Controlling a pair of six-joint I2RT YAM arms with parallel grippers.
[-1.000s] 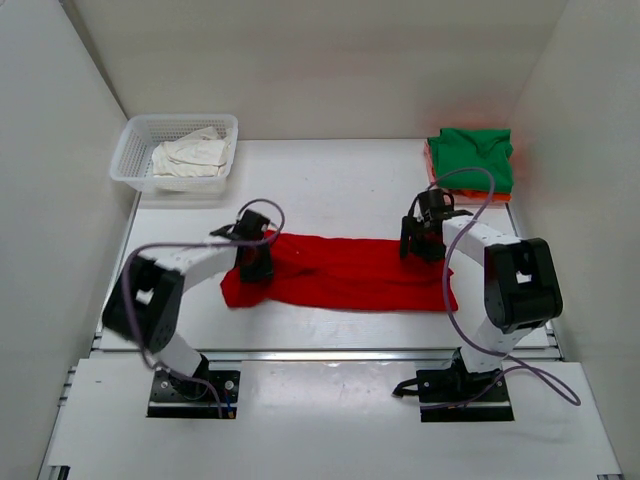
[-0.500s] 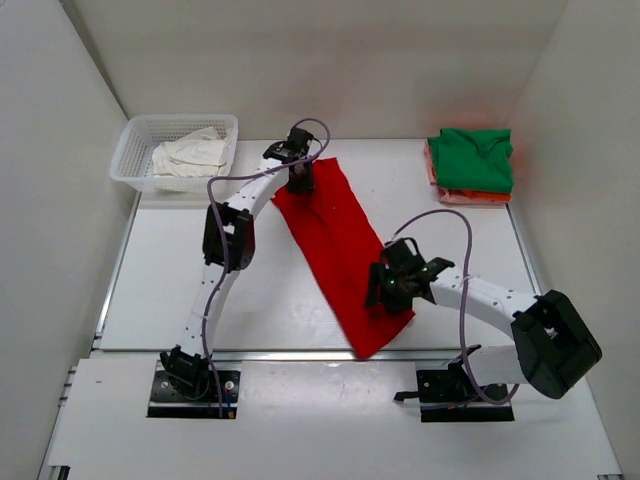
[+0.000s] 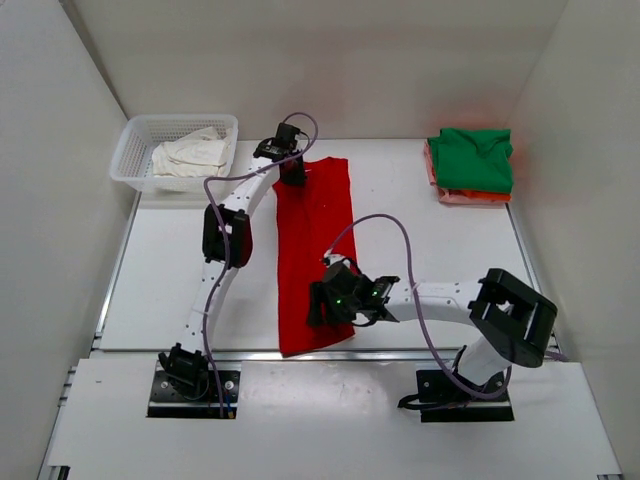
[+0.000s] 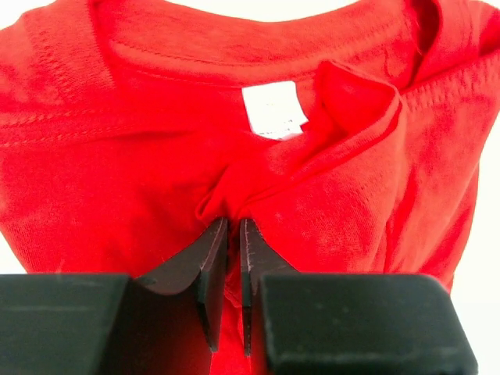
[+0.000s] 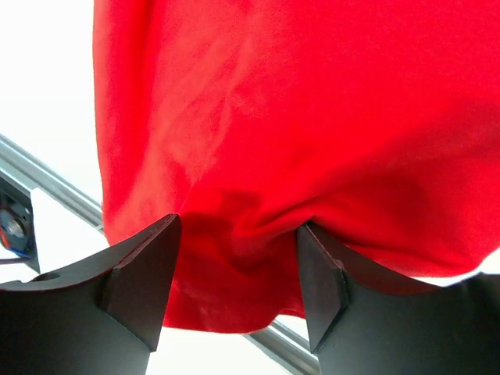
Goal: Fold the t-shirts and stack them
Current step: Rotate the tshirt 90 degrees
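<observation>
The red t-shirt (image 3: 312, 250) lies as a long folded strip on the white table, collar end far, hem end near. My left gripper (image 3: 291, 172) is shut on a pinch of red fabric just below the collar and its white tag (image 4: 271, 109); the pinch shows in the left wrist view (image 4: 233, 223). My right gripper (image 3: 318, 305) is at the near hem end. Its jaws stand wide apart (image 5: 238, 223) with bunched red fabric (image 5: 312, 117) between them. A green t-shirt (image 3: 472, 157) lies folded on a salmon-pink one (image 3: 470, 197) at the far right.
A white mesh basket (image 3: 128, 152) at the far left holds an off-white t-shirt (image 3: 190, 155). White walls close in the table on both sides and at the back. The metal rail (image 5: 47, 181) at the table's near edge runs just under the shirt's hem.
The red shirt has swung from lying across the table to lying far-to-near. My left gripper carried the collar end to the far side; my right gripper brought the hem end near and left.
</observation>
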